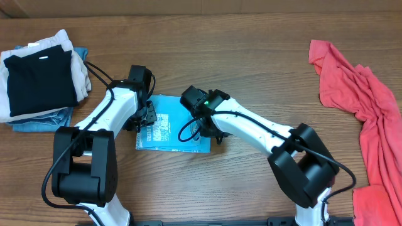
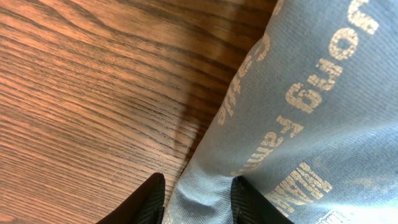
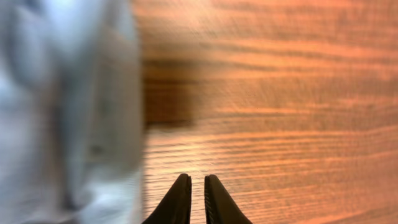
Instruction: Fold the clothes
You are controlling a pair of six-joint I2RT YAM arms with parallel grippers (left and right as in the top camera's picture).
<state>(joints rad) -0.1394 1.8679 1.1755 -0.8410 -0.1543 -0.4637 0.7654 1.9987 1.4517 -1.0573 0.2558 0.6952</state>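
I see the folded light sky-blue cotton T-shirt with pale printed lettering [image 1: 174, 133] lying at the centre of the overhead frame on the brown wood-grain bench [image 1: 251, 50], with both arms bent in over it. My left end effector [image 2: 199, 182] sits at the shirt's left edge. Its black fingers [image 2: 153, 200] are partly drawn in, and the blue fabric shows below and between them, but it does not have hold of the shirt. My right end effector [image 3: 193, 182] is off the shirt's right edge over bare wood, its fingers nearly together with nothing between them; that view is blurred. Loose coral-red garments [image 1: 358, 107] lie along the right edge of the overhead frame. A stack of folded black, beige and denim-blue pieces [image 1: 41, 81] sits in the upper left
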